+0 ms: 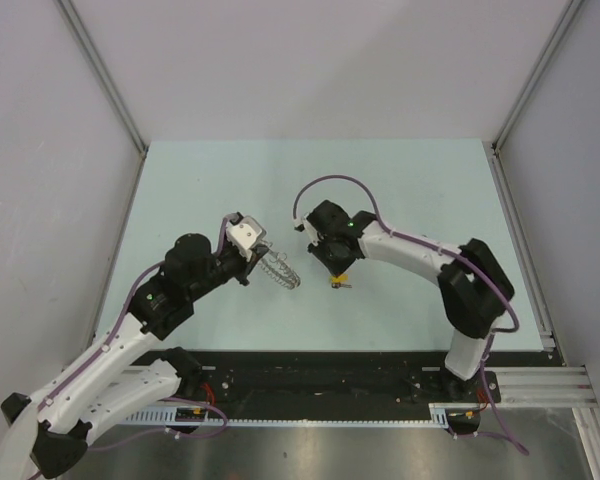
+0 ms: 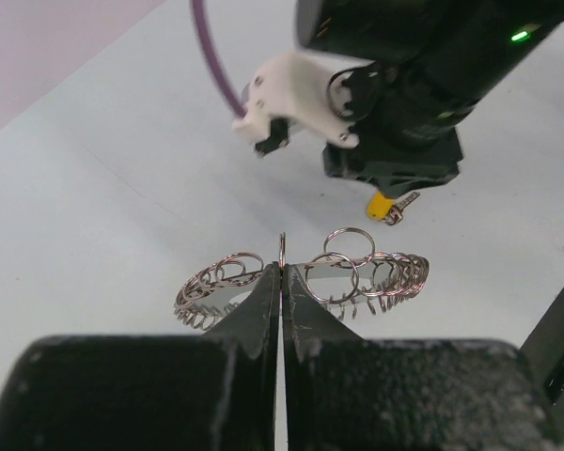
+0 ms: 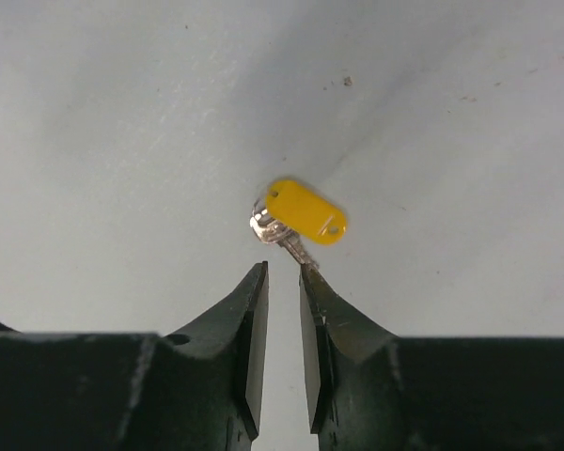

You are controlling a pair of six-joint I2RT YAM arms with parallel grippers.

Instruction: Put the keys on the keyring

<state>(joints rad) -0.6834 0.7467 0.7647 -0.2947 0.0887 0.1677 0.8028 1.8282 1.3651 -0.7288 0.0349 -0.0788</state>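
Observation:
The keyring (image 2: 376, 277) is a silvery coil of small rings. My left gripper (image 2: 282, 272) is shut on one of its rings and holds it above the table; it also shows in the top view (image 1: 280, 270), just right of the left gripper (image 1: 263, 262). One silver key with a yellow tag (image 3: 305, 211) and a short blade lies on the table. My right gripper (image 3: 283, 272) hangs just over it, jaws a narrow gap apart and empty, with the blade tip at the right fingertip. The key also shows in the top view (image 1: 338, 283) and in the left wrist view (image 2: 387, 205). No other keys are in view.
The pale green table (image 1: 410, 190) is walled by grey panels on the left, back and right. A black rail (image 1: 310, 370) runs along the near edge at the arm bases. The right arm's purple cable (image 1: 330, 182) loops above its wrist.

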